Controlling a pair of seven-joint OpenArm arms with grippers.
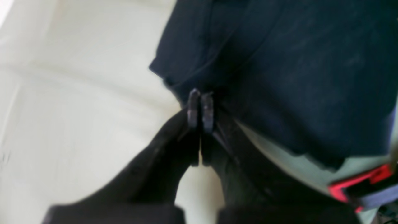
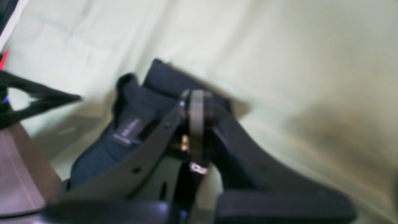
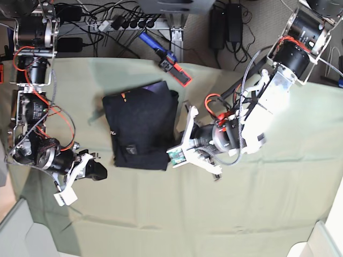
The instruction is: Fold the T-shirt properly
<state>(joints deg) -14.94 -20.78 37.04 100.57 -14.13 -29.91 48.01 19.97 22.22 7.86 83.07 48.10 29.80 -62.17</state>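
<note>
The black T-shirt [image 3: 140,128] lies folded into a rectangle on the pale green cloth [image 3: 225,214]. Its orange tag [image 3: 124,97] is at the far edge and its small square label [image 3: 130,149] is near the front. My left gripper [image 3: 174,136] is at the shirt's right edge. In the left wrist view the gripper [image 1: 200,107] has its fingers pressed together well above the shirt's dark fabric [image 1: 295,77]. My right gripper [image 3: 100,170] sits just off the shirt's front left corner. In the right wrist view the gripper [image 2: 196,105] is shut, with the shirt [image 2: 136,102] and label [image 2: 127,130] behind it.
A red and black tool [image 3: 175,68] lies at the cloth's far edge, with cables and power strips [image 3: 123,24] behind it. A red and black part [image 1: 357,183] shows at the lower right of the left wrist view. The green cloth stretches wide to the front and right.
</note>
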